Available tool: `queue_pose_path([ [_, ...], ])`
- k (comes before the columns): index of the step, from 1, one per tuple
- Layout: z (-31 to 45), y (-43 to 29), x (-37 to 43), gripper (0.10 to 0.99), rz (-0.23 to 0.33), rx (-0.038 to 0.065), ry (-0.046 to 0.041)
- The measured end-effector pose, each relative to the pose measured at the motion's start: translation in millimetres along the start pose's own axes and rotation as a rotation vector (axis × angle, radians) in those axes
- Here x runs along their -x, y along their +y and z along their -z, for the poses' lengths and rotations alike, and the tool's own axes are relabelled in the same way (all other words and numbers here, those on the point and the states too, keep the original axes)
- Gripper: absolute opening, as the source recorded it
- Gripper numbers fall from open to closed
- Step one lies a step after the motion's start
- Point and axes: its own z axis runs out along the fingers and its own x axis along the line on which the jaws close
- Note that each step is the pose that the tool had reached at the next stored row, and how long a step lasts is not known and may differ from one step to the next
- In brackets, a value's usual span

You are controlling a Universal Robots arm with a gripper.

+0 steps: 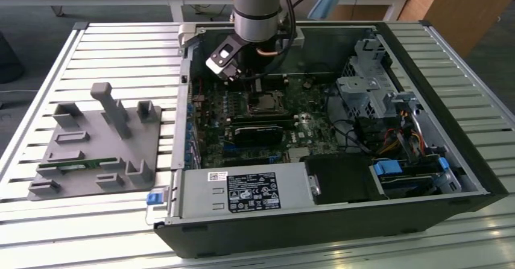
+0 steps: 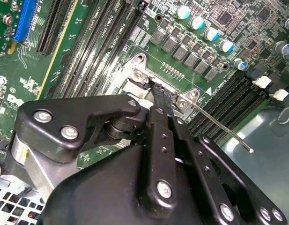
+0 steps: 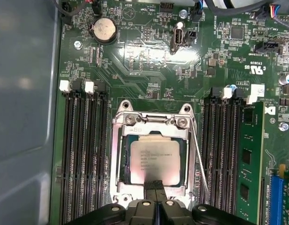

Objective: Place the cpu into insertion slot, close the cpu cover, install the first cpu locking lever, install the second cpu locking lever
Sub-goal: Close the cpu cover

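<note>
We find the cpu (image 3: 156, 161) seated in the insertion slot (image 1: 264, 104), with the cpu cover (image 3: 120, 154) lying as a frame over it. The pincer (image 3: 154, 185) is clenched on nothing, with its tips at the cover's edge, a posture we judge suited to pressing it flat. One locking lever (image 3: 199, 159) angles free alongside, apparently unlatched. Memory slots (image 3: 83, 154) flank the socket closely.

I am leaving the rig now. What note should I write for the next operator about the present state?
Pincer: shut, holding nothing, tips at one edge of the cpu cover.
Cpu: seated in the insertion slot, seen through the cover's window.
Done: cpu placed; cover looks lowered.
Left: one locking lever stands free, not latched; I cannot tell the other lever's state.
</note>
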Motion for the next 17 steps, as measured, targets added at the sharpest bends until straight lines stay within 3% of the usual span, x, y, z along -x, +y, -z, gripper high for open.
queue_pose_path([
  [10,-2.6,1.8,-0.1,0.106,0.000,0.001,0.0008],
  [15,13.1,2.0,0.4,0.106,0.000,0.000,0.0003],
  [17,13.7,2.4,0.3,0.106,0.000,0.000,0.0006],
])
